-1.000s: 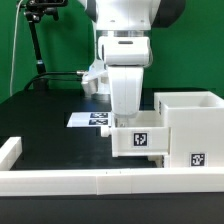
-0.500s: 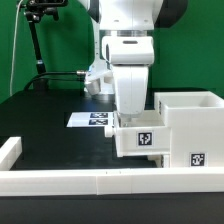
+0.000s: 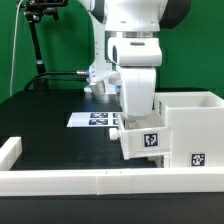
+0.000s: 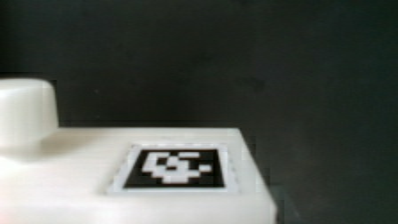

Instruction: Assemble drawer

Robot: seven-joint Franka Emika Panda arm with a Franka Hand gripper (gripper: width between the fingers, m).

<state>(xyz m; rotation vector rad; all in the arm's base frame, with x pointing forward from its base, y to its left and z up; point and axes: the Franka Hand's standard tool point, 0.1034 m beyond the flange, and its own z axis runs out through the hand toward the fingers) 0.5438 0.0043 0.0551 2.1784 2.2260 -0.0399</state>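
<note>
Up front in the exterior view, the big white robot arm (image 3: 135,60) hung down over the black table (image 3: 50,125). Its gripper (image 3: 138,118) was low, down at the rim of a small white tray (image 3: 142,142). The tray was tilted a little, and it had a black-and-white square tag (image 3: 151,140) on its face. The tray pressed against the open side of the tall white casing (image 3: 190,125), which stood near the table's front edge, at the exterior view's right. The casing had its own small tag (image 3: 197,158) low on its front. I could not see the fingers well, so I could not tell how wide they were or whether they gripped the tray. A low white rim wall (image 3: 90,180) ran along the front edge of the table, and it turned a corner at the exterior view's left. Farther back on the table lay the marker board (image 3: 92,118), flat, partly hidden behind the arm.

Next, the wrist view was blurry. It showed the white tray (image 4: 125,165) very close, with its square tag (image 4: 173,166) facing the camera. A round white knob (image 4: 25,115) stuck up from the tray beside the tag. Behind them was only the dark table (image 4: 231,60). No fingers showed in that view.
</note>
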